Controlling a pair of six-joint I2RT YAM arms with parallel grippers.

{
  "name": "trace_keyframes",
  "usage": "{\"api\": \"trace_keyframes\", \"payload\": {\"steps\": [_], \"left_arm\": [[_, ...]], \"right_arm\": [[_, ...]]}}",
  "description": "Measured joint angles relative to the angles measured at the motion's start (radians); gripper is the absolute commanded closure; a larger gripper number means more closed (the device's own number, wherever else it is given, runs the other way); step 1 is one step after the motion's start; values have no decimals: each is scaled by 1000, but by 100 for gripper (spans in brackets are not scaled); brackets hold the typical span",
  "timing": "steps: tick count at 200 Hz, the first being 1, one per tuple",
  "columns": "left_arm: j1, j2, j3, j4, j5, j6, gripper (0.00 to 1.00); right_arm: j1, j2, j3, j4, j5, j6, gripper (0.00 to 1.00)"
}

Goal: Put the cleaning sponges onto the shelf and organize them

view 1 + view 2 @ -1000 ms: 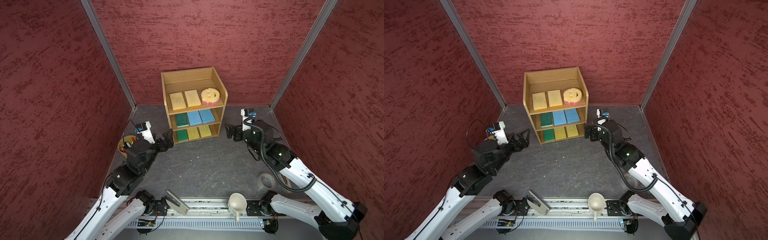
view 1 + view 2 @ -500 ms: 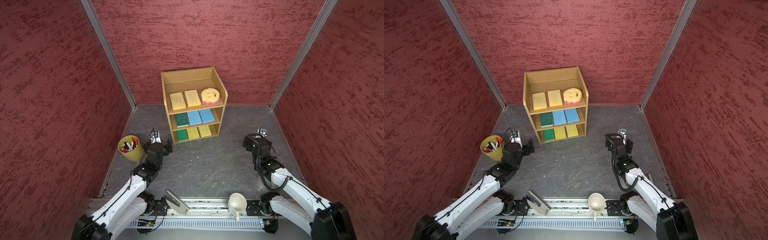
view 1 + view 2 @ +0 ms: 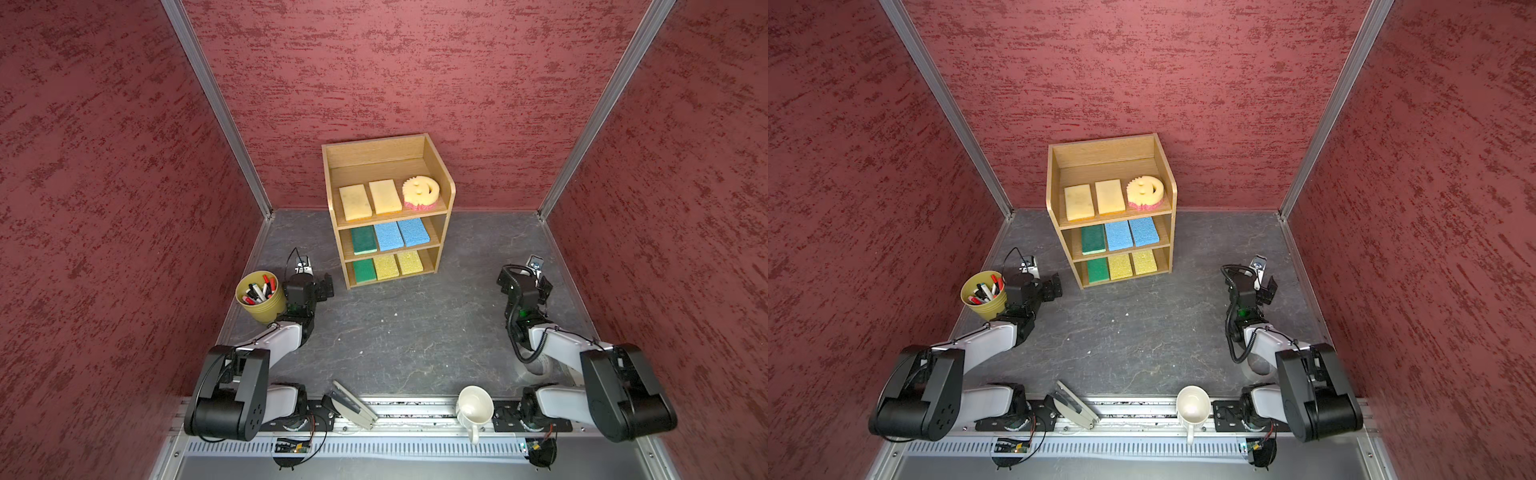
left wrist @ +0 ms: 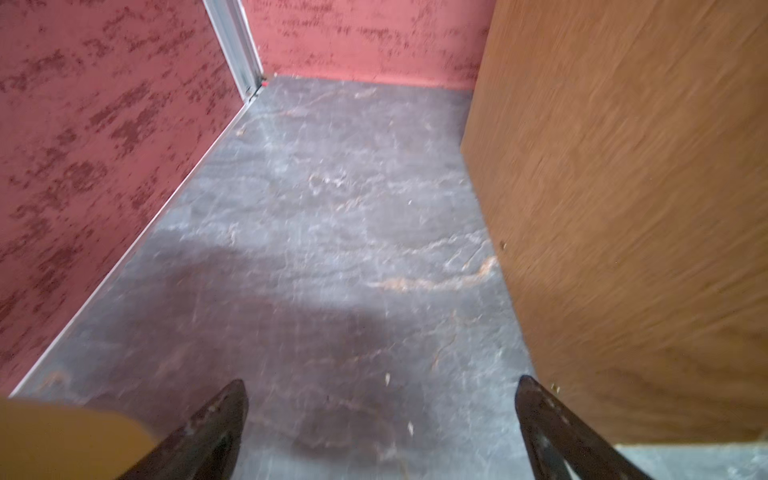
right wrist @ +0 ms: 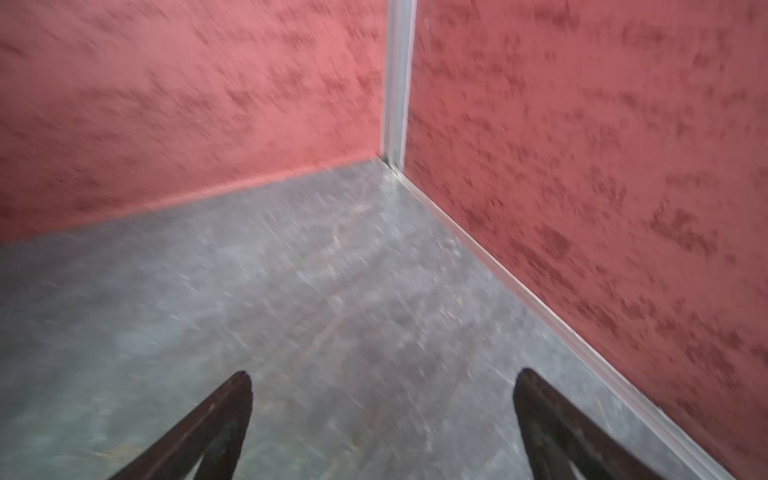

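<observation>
A wide stretch of bare bench (image 3: 395, 332) is seen between the near rail (image 3: 415, 415) and the shelf (image 3: 374, 153), set near the far wall. The left pincer (image 4: 380, 386) is held wide open and empty just beside the shelf's left panel, the pen cup (image 3: 261, 297) close on its left — cut off in the wrist view. The right pincer (image 5: 382, 378), likewise spread and empty, is pointed toward the far right corner; that view is blurred. The nine cleaning sponges (image 3: 389, 236) are laid three to a tier, lower ones partly hidden by boards.
</observation>
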Motion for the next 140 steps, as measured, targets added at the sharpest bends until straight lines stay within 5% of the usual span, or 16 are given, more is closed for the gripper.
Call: {"api": "trace_keyframes", "payload": {"steps": [92,140], "left_arm": [[86,210,-6,338,159,26,1],[99,223,-26,398,198,17,1]], "right_arm": [[-119,109,-25,220,-54,13,1],[-129,164,-136,473,-267,-77,1]]}}
